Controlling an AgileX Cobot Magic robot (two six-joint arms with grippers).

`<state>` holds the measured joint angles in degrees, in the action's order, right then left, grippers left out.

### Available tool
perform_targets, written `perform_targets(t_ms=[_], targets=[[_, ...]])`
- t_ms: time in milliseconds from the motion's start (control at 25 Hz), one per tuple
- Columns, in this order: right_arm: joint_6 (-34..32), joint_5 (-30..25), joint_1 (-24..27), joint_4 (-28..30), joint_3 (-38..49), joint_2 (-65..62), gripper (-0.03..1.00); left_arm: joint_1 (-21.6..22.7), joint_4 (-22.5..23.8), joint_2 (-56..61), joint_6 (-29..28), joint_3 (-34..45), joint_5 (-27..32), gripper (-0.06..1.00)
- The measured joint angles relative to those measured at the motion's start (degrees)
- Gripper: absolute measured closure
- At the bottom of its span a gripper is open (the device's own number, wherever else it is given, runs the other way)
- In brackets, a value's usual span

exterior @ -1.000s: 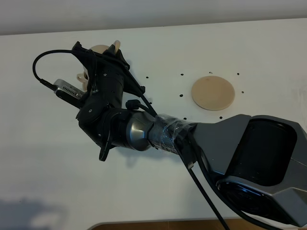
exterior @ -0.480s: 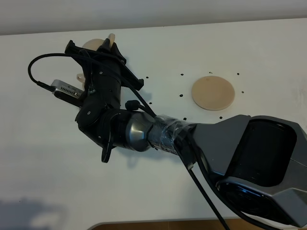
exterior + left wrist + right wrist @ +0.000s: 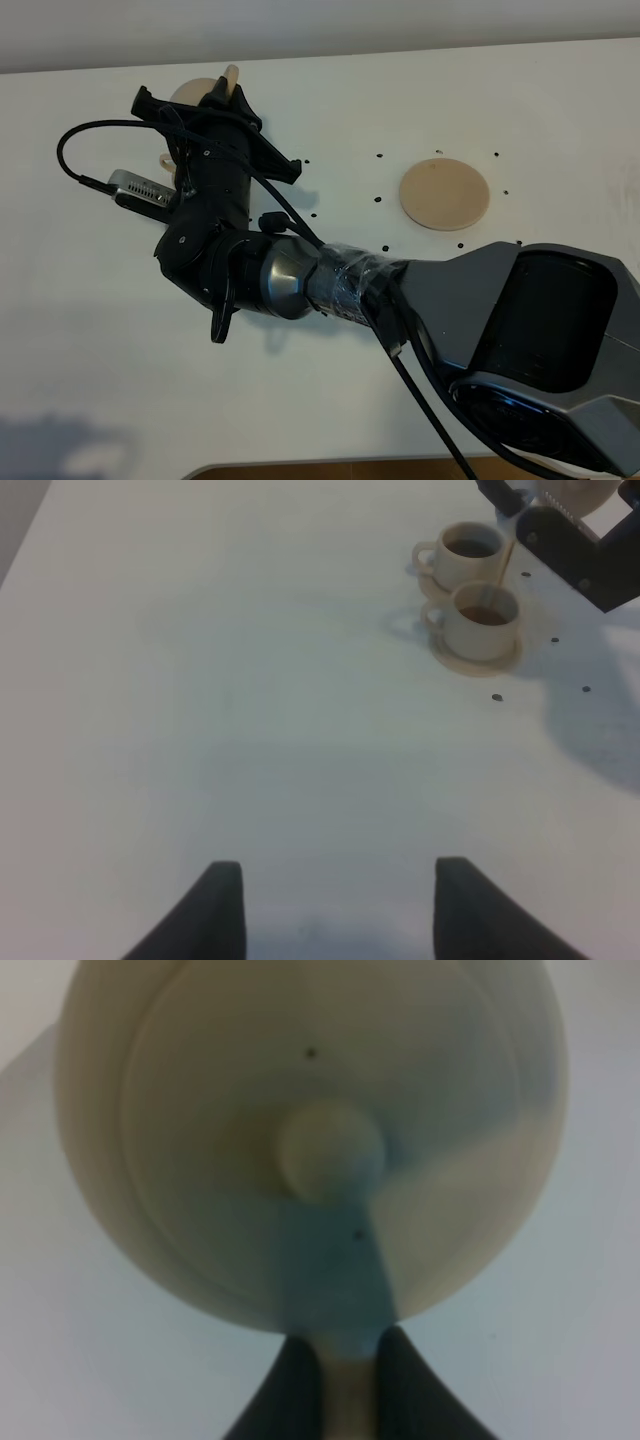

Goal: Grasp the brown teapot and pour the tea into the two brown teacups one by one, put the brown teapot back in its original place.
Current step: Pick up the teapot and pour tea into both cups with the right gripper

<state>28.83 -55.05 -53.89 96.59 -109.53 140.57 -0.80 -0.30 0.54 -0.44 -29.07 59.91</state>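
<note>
The right gripper (image 3: pixel 345 1388) was clamped on the handle of the brown teapot (image 3: pixel 310 1140), held above the cups at the far left.
Nearest, the left gripper (image 3: pixel 335 912) hung with jaws apart over the white table (image 3: pixel 200 680). Only its wrist view showed the nearer teacup (image 3: pixel 483 622) and the farther teacup (image 3: pixel 467 553), each on a saucer and holding dark liquid. From high up, the right arm (image 3: pixel 300 280) hid them. The round saucer disc (image 3: pixel 444 194) lay well apart on the right.

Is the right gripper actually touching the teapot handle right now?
Touching. The right wrist view shows the right gripper with both dark fingers pressed against the handle of the brown teapot, with no gap on either side.
</note>
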Motion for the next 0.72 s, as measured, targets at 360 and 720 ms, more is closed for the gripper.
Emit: perform_targets(t_ms=[360, 720], targets=[[1.3, 0.0, 0.0, 1.1, 0.0, 0.0, 0.85, 0.0, 0.0, 0.0, 0.0, 0.0, 0.0, 0.48], [3.1, 0.1, 0.0, 1.7, 0.0, 0.0, 0.85, 0.0, 0.0, 0.0, 0.0, 0.0, 0.0, 0.48]])
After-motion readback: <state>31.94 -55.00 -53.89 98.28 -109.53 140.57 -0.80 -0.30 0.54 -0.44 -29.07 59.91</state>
